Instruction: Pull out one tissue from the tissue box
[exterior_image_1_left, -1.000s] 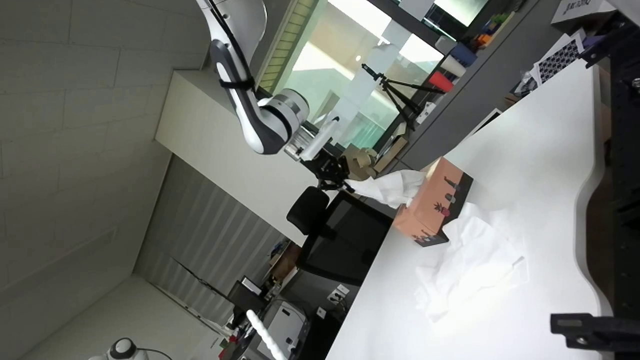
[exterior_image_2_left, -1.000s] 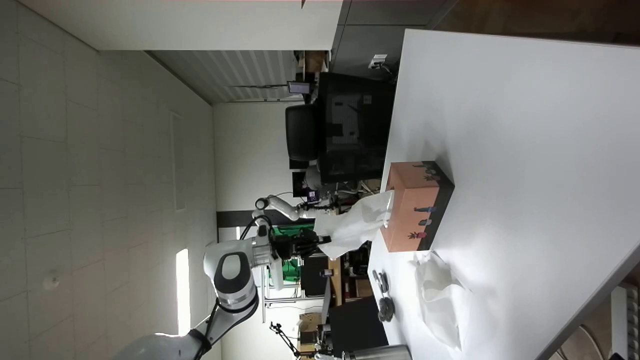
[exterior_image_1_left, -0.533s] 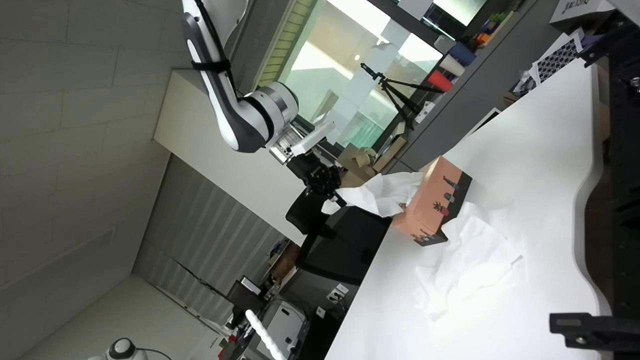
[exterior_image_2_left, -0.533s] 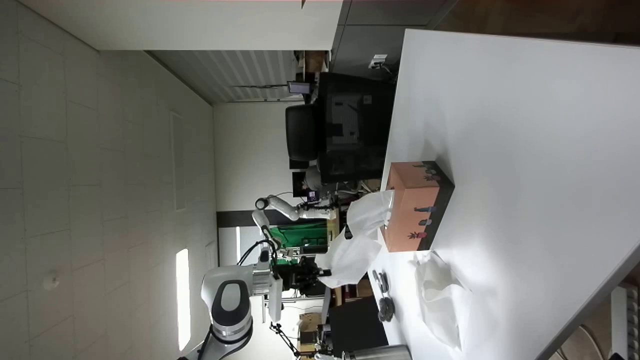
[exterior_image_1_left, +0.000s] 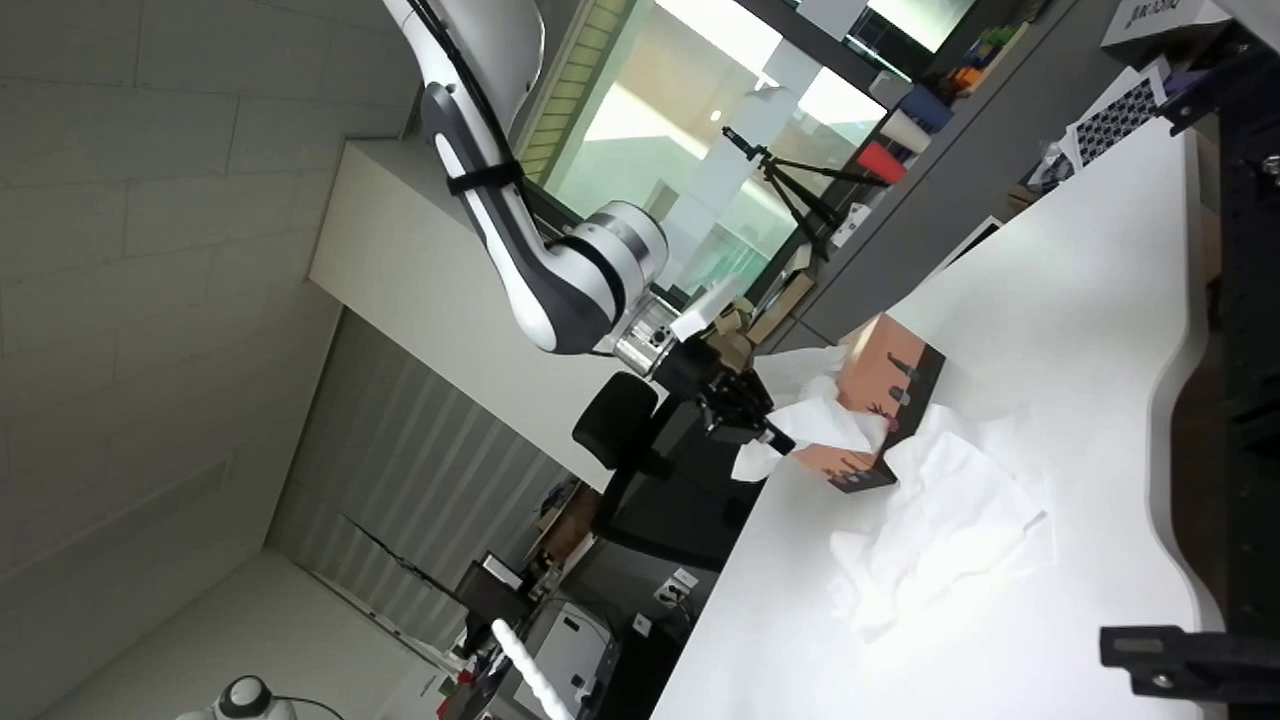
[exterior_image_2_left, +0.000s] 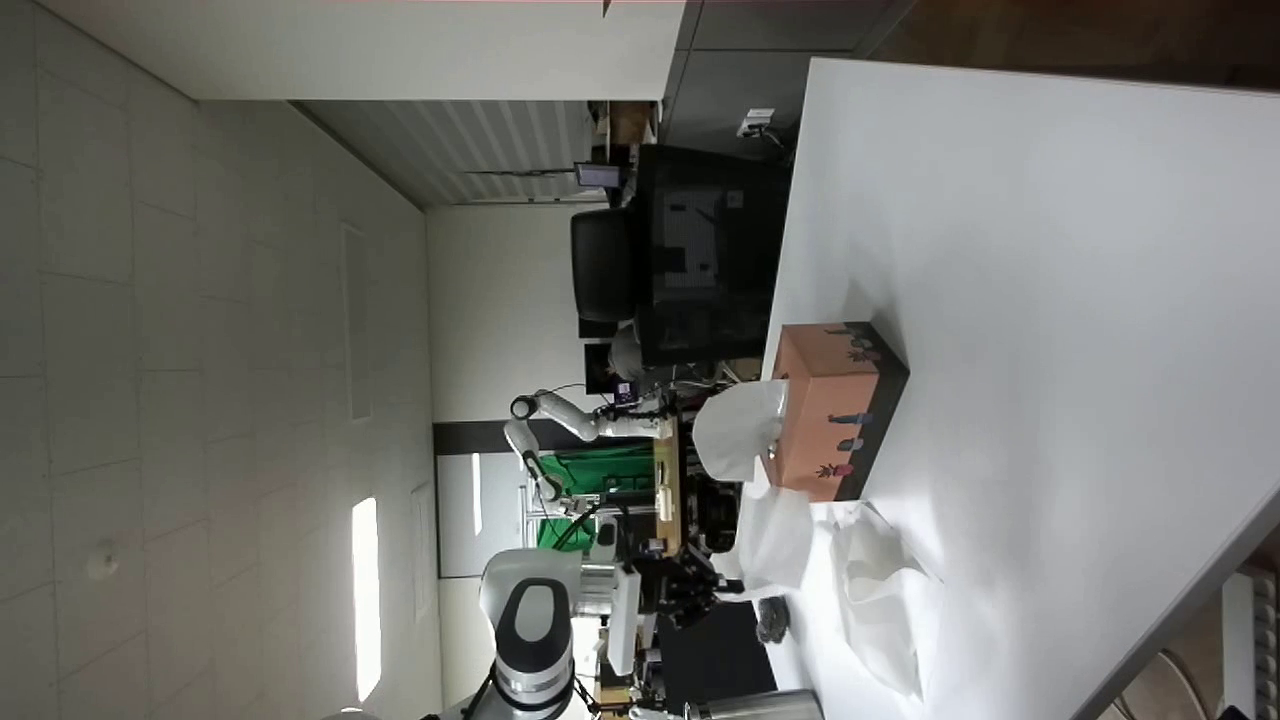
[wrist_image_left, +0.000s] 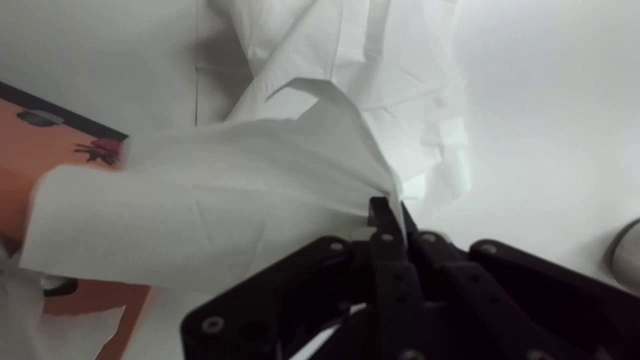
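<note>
Tissue (wrist_image_left: 215, 205) pinched at one end by gripper (wrist_image_left: 394, 215), leaving rest loose beside tissue box (exterior_image_2_left: 832, 430), apparently detached. Next sheet (exterior_image_2_left: 738, 430) sticks out of box, likely interleaved. Spare tissue (exterior_image_2_left: 880, 605) beside box: plausible drop spot.

The tissue box (exterior_image_2_left: 828, 425) stands on the table (exterior_image_2_left: 1050, 260) (loose tissue (exterior_image_2_left: 876, 610) lies beside it).

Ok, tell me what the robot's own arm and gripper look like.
The arm is white and rounded, with dark grey panels, a black cable along it and a black strap around it. Near its end are a silver cylinder and a white bar-shaped piece. The gripper is black, with slim, jointed fingers and round screw heads.
</note>
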